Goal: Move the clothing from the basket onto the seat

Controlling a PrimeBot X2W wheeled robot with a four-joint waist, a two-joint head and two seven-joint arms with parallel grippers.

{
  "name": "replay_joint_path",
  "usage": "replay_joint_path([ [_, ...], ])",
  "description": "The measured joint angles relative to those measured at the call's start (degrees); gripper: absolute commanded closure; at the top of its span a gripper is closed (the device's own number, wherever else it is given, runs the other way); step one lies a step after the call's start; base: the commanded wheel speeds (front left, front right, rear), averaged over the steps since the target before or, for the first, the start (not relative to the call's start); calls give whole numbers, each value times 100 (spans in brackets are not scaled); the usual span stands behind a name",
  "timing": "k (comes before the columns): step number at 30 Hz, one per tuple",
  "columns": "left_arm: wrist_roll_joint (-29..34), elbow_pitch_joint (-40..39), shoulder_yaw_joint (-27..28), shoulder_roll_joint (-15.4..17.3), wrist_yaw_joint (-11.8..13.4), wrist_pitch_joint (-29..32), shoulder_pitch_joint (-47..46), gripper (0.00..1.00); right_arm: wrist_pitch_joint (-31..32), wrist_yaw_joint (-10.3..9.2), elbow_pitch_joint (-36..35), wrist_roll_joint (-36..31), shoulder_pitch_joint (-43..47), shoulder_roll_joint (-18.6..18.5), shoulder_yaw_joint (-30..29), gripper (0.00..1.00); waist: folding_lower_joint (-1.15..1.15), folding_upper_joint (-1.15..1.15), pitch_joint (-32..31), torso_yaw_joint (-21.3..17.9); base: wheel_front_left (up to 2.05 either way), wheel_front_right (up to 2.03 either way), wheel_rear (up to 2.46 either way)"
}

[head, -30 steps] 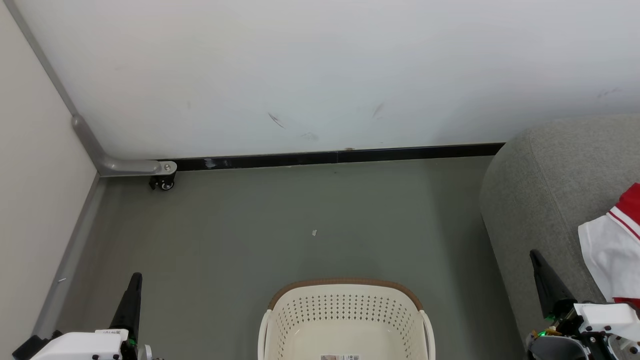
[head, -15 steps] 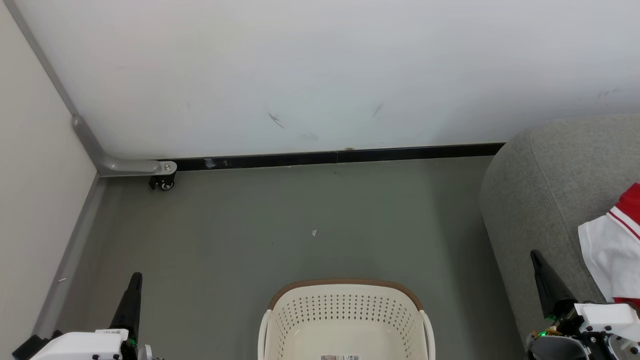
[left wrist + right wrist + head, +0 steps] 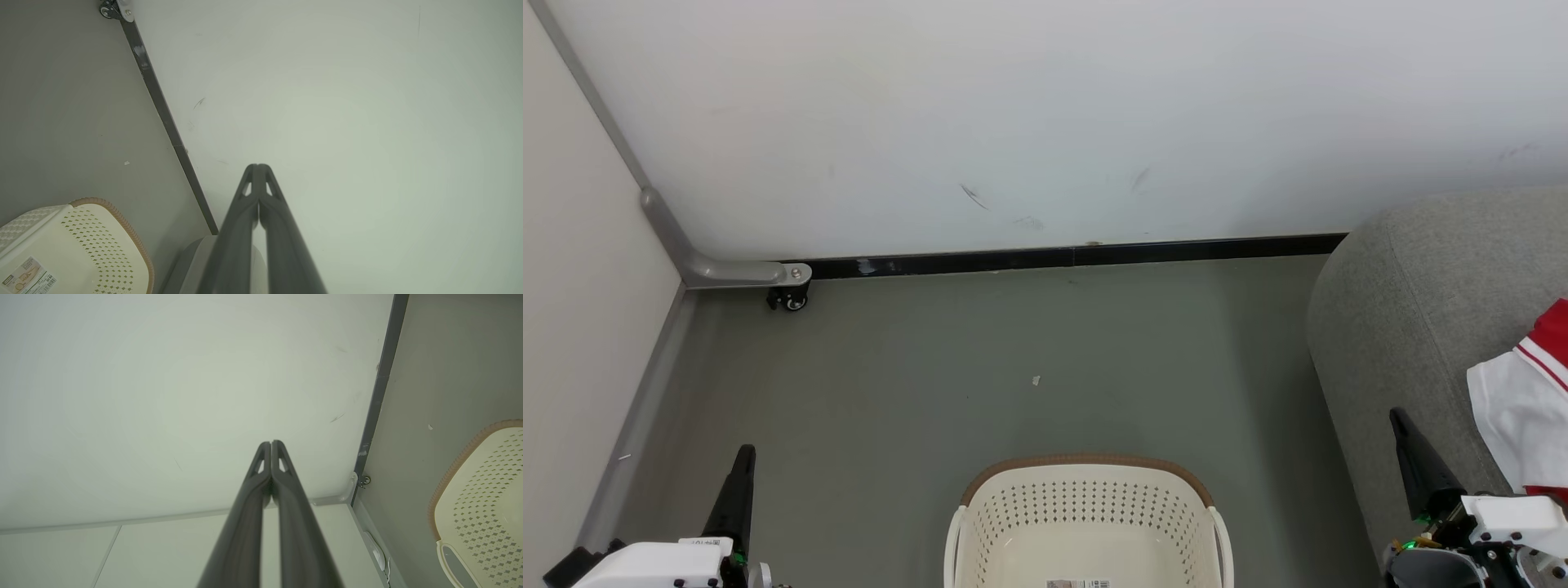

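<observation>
Lowest in the head view, at the bottom corners: left claw (image 3: 258, 166) and right claw (image 3: 271, 443), each pinched fully together in its wrist view, tips touching, gripping nothing.

Between them at bottom centre, on the grey floor (image 3: 1013, 351): the laundry basket (image 3: 1086, 461), cream perforated plastic with a brown woven-look rim. No garment on the visible part of its bottom or walls. Nearer part cut off by the frame edge, so impossible to vouch for.

Inside, on the bottom: a barcode sticker (image 3: 26, 279) with bars, a small drawing and print too fine to read. No brand name legible anywhere.

Further up, at the right edge: the grey couch seat (image 3: 1413, 310), carrying the clothing (image 3: 1515, 416), a heap of white panel, red cloth and red-and-white striped trim lying on the cushion just right of the right claw in the frame. No numerals in sight on it.

Judged from that: transfer looks not yet done, pending a look into the basket's hidden near half.

Farthest back: black skirting (image 3: 1062, 257) and scuffed white wall (image 3: 1045, 122), both without writing.
</observation>
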Motion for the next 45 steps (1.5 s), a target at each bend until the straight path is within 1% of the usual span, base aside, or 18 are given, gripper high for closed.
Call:
replay_joint_path([
  [45,0,-7,-7,-1,0,-1,1,100,49,0,8,-4,-1,37,-30,100,-1,0,0,0,0,0,0],
])
